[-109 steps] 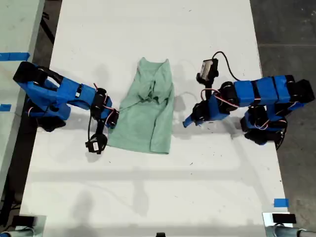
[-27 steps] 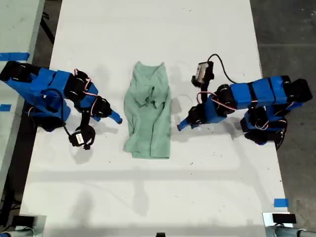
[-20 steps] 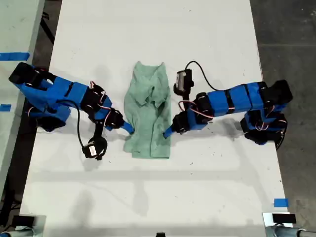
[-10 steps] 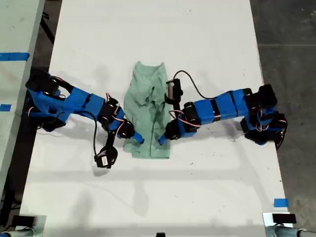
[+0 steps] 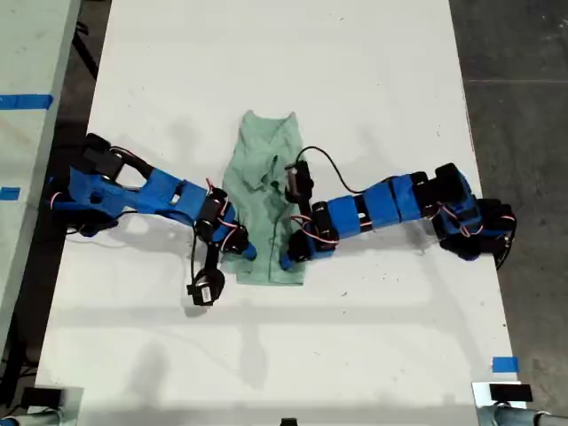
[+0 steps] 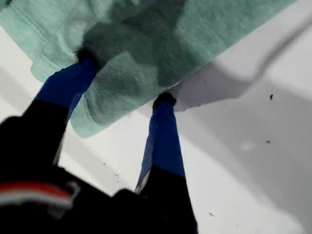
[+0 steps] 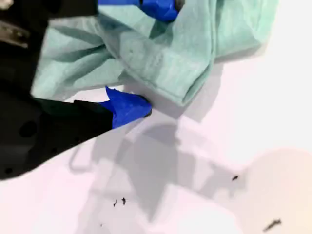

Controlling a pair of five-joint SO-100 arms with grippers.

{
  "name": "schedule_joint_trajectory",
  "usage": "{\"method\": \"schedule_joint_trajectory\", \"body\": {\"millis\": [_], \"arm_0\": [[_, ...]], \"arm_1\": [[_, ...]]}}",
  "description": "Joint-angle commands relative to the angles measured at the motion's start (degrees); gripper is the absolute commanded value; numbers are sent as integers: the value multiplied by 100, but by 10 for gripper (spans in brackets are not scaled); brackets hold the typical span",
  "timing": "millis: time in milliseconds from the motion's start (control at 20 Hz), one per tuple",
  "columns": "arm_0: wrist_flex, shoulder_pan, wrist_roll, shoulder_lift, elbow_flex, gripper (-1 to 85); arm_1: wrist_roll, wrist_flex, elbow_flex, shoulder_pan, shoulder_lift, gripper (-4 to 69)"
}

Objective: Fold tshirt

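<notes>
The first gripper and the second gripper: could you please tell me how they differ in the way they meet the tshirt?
My first gripper has both fingertips against the tshirt, one on the fabric, one at its edge. My second gripper has one finger on the cloth and the other on the bare table, straddling a thicker, folded edge. Both are open at the tshirt's edge.

No legible text — anywhere.
</notes>
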Motion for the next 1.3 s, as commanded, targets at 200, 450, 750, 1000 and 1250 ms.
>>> {"method": "schedule_joint_trajectory", "body": {"millis": [200,450,750,1000,1250], "arm_0": [[-527,-62,185,-431,-422,6],[-369,-53,281,-729,-1046,0],[633,176,290,-686,-2118,0],[1055,352,756,-519,-3226,0],[1274,-176,1617,18,-3270,0]], "arm_1": [[158,-255,-642,-185,-448,120],[193,-229,-694,-281,-475,-20],[396,360,-1020,-686,290,-19],[246,422,-1046,-773,1169,-19],[-396,413,-914,-149,1450,-19]]}}
